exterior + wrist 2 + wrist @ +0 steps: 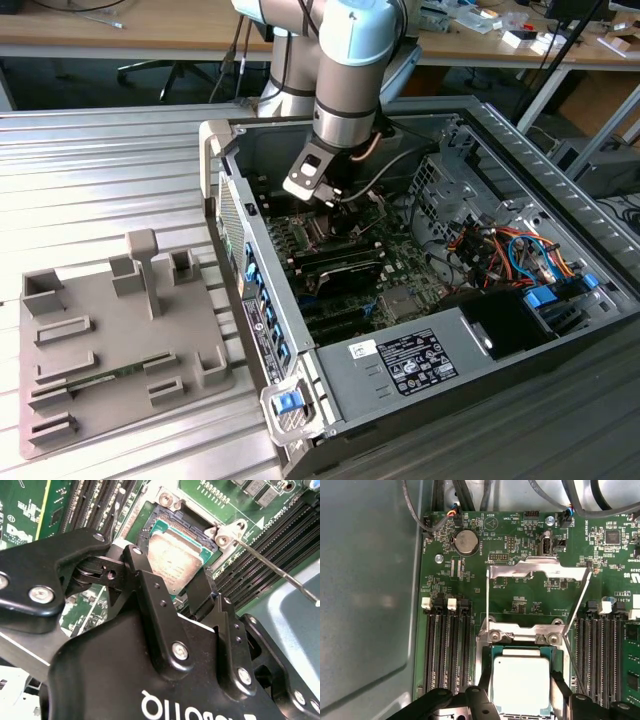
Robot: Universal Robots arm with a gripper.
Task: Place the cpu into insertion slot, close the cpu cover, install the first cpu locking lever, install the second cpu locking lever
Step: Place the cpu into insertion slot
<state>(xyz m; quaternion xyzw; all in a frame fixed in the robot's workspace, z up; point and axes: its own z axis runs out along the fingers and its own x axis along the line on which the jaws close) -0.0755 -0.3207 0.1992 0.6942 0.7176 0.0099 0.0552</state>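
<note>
1. The cpu (520,682) was seen held just over the insertion slot (169,516), silvery face up, with its teal-green rim framed by the black socket.
2. It was pinched at two opposite edges by the jaws of the gripper (170,565).
3. The cpu cover (535,569) was seen standing open, hinged at the socket's edge.
4. A thin locking lever (577,600) was seen raised just beside the cover.
5. Memory slots (447,645) were ranged on both sides of the socket.
6. The board was housed in an open computer case (345,395) laid on a ridged metal worktop (100,160), with a grey fixture tray (100,340) placed beside it, to the exterior view's left.
</note>
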